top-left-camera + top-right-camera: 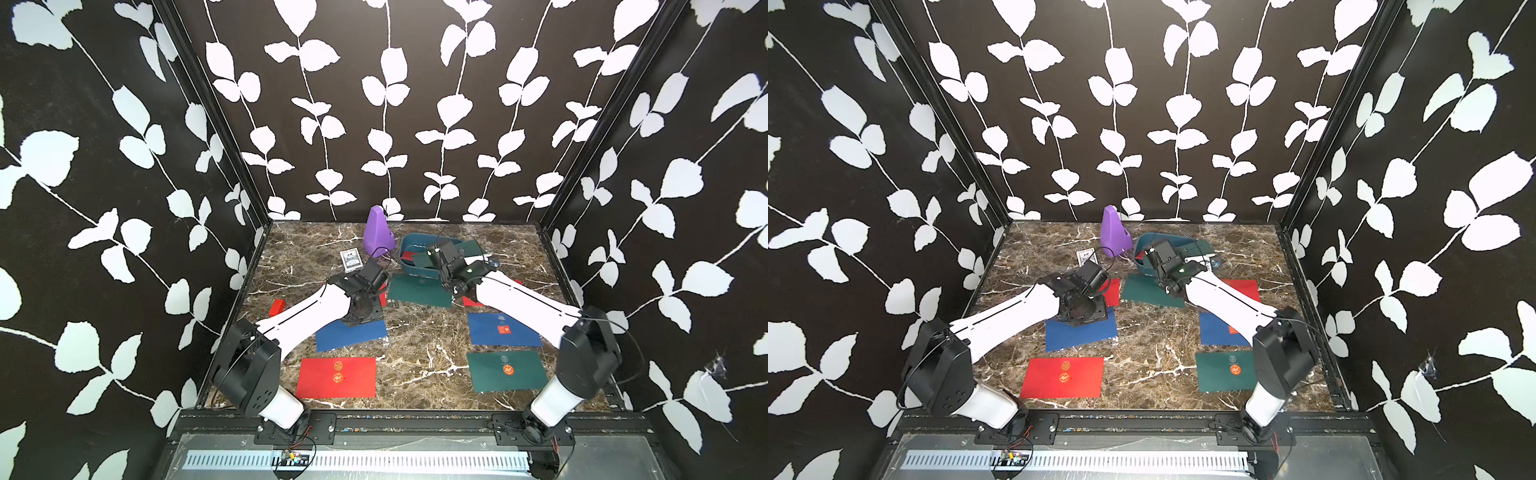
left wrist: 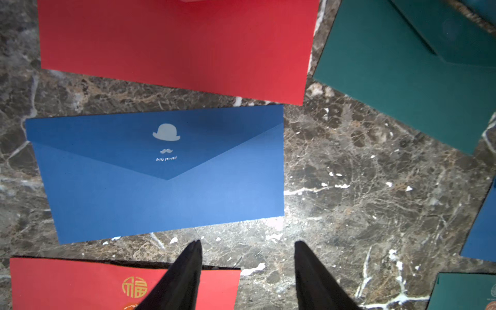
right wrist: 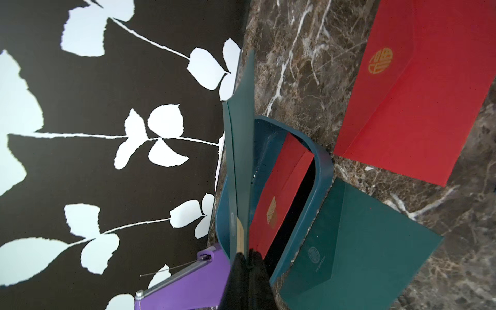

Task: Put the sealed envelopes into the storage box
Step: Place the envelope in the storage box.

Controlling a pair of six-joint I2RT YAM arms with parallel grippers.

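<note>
Closest of all, grey slotted strip [image 1: 357,460] along the bottom edge of both top views. Just above it, on the marble table [image 1: 419,357]: red envelope with gold marks [image 1: 336,377] at lower middle, green envelope with orange seal [image 1: 507,371] at lower right. Higher up, blue envelope with a hat mark [image 2: 161,174] half under the left arm [image 1: 307,316], blue envelope with red sticker [image 1: 503,329] to its right. Left gripper [image 2: 248,243] spread wide, pinching nothing, above the table. Right gripper [image 3: 248,253] pressed together on the end of a held green envelope [image 3: 241,150], standing on its edge over the teal box [image 3: 323,161] at upper middle of the top views. Inside it, leaning red envelope [image 3: 281,193]. Right against the box's outside, loose green envelope [image 3: 362,241].
</note>
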